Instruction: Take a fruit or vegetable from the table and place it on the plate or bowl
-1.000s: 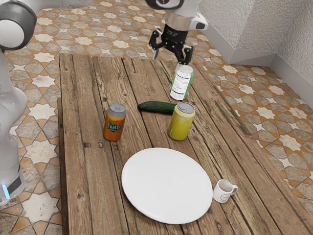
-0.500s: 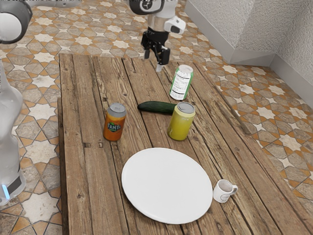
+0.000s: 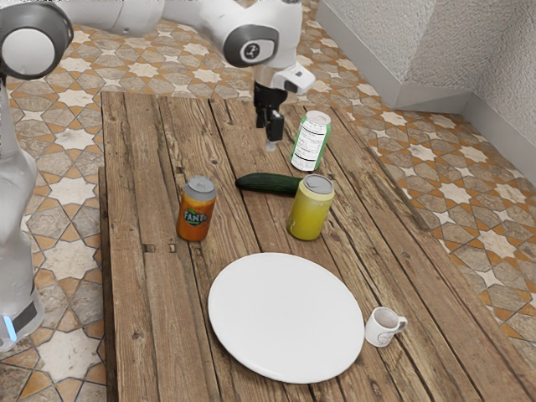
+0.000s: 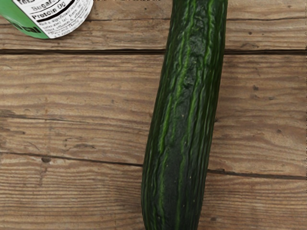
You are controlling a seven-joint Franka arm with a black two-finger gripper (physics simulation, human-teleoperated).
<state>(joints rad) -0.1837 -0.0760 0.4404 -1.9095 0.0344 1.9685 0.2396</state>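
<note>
A dark green cucumber (image 3: 268, 182) lies on the wooden table between the orange soda can and the yellow jar. The wrist view has the cucumber (image 4: 184, 124) straight under my hand, running lengthwise. My gripper (image 3: 270, 127) hangs open above the table, behind the cucumber and next to the green can, with nothing between its fingers. A large white plate (image 3: 280, 316) sits bare at the table's near side.
A green can with a white label (image 3: 311, 141) (image 4: 48, 17) stands just to the exterior view's right of my gripper. A yellow jar (image 3: 311, 207) and an orange Fanta can (image 3: 196, 209) flank the cucumber. A small white mug (image 3: 383, 326) stands right of the plate.
My hand has swung from above the green can toward the exterior view's left, turned about its axis and come lower over the table. Nothing on the table has moved.
</note>
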